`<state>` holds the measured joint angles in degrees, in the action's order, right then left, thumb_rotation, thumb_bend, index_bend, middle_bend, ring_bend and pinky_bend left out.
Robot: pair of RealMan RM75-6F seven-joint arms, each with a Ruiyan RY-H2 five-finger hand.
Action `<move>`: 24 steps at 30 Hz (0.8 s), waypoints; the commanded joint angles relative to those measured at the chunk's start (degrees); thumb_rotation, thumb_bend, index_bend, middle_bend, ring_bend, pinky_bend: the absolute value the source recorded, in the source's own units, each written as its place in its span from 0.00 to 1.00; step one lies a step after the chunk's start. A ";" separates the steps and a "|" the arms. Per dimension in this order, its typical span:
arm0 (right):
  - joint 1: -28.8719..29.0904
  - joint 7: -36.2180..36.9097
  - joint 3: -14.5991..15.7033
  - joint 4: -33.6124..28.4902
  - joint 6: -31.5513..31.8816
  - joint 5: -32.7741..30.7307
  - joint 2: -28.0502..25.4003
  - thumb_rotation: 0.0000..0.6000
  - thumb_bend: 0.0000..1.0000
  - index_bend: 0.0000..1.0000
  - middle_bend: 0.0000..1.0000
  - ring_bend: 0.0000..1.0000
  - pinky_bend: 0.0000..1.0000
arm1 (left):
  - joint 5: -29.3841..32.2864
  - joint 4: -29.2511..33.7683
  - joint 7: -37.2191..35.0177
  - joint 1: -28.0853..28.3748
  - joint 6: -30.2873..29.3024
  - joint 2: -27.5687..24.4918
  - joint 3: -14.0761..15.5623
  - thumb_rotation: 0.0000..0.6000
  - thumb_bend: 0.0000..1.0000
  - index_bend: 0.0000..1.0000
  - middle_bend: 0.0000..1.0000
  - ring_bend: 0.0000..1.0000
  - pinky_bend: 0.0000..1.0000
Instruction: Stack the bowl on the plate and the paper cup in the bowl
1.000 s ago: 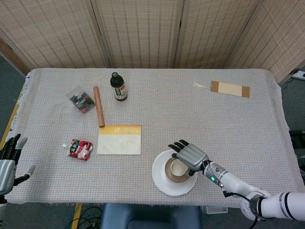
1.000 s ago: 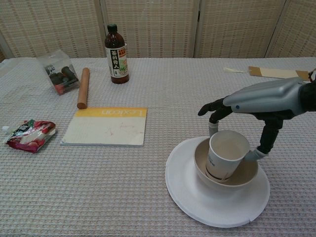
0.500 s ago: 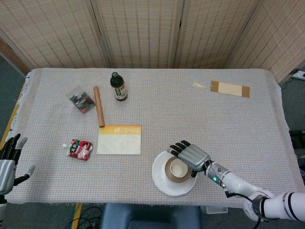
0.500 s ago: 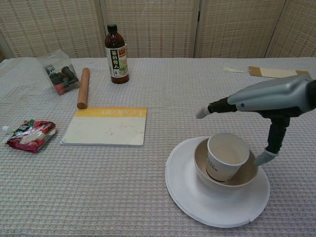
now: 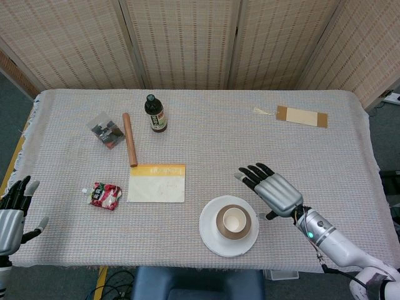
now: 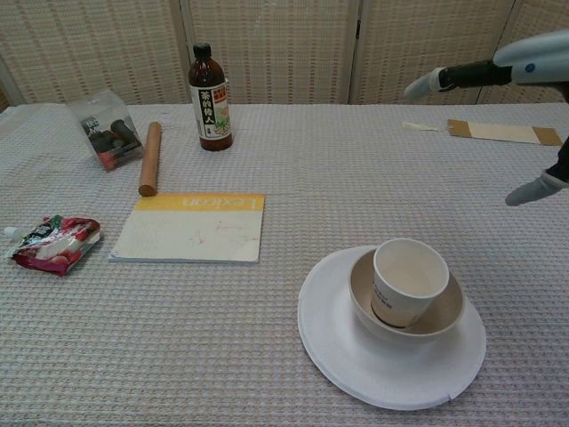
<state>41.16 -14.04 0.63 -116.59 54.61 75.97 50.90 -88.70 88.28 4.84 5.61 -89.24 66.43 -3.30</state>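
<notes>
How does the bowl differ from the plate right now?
The bowl is tan, deep and smaller; the plate is white, flat and wider. The bowl sits on the plate, while the plate lies on the table. The bowl holds a cup; the plate holds the bowl. Both are round.

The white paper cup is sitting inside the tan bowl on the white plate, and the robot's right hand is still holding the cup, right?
Not quite. The white paper cup does sit inside the tan bowl on the white plate, but the right hand is not holding it. In the head view the hand is open, fingers spread, off to the right of the plate and touching nothing.
</notes>
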 commanded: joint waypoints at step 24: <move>-33.16 3.50 -0.89 32.32 44.05 10.35 16.30 1.00 0.09 0.00 0.00 0.00 0.00 | -3.45 -1.93 -0.34 3.02 2.77 1.71 1.18 1.00 0.31 0.03 0.02 0.00 0.24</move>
<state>9.60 -12.59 0.55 -85.80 97.13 86.95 66.06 -92.21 86.36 4.49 8.61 -86.52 68.13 -2.12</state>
